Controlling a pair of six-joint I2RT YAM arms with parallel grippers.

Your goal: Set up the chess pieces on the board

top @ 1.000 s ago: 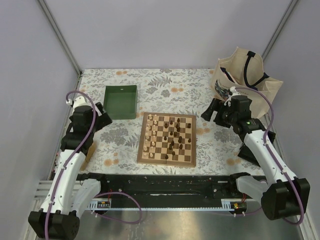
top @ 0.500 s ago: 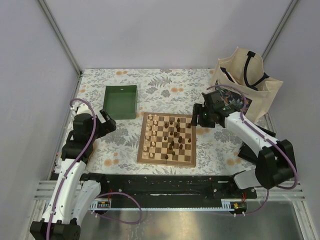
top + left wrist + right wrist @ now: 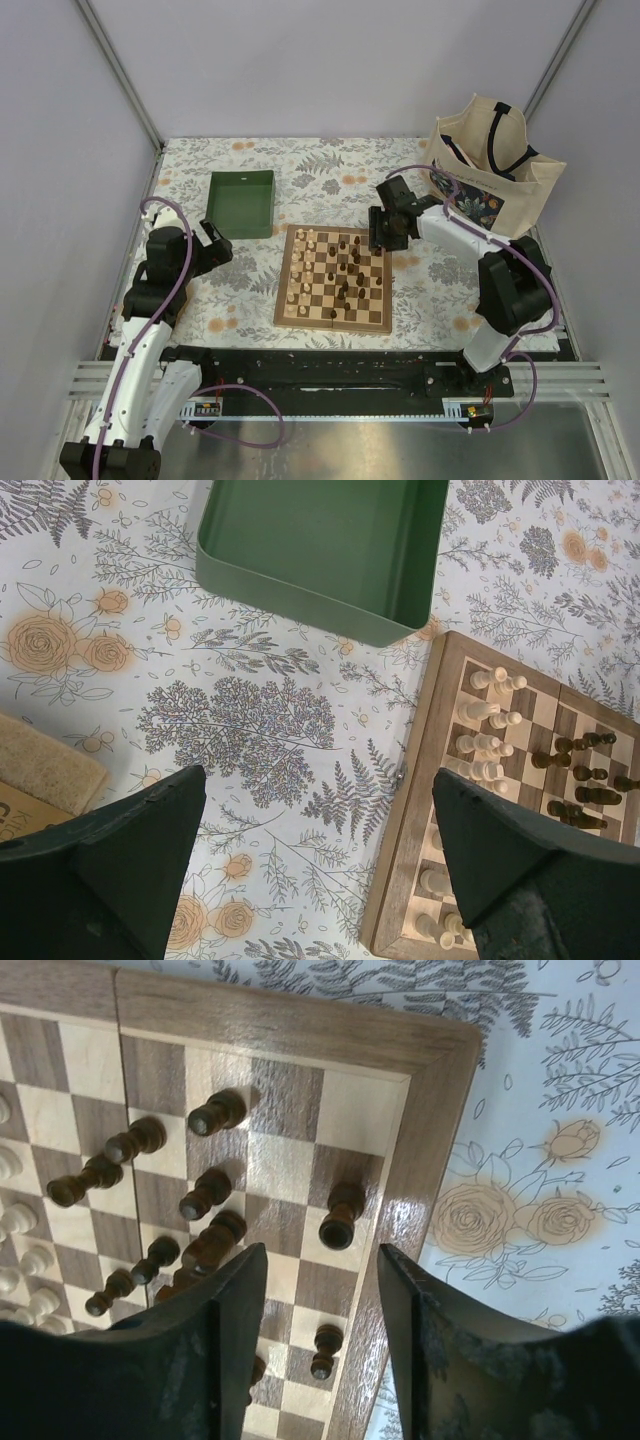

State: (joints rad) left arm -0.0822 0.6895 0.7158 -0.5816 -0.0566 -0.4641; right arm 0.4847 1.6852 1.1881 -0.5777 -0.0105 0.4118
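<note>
Right wrist view: the right gripper [image 3: 320, 1257] hangs with its fingers apart and empty above the chessboard [image 3: 300, 1035] corner, a dark chessman [image 3: 340, 1217] just beyond the gap. Cream chessmen [image 3: 485, 712] line the board's opposite side. The left gripper [image 3: 318, 780] is spread wide over the floral tablecloth [image 3: 230, 730], near the green tray [image 3: 300, 605].
</note>
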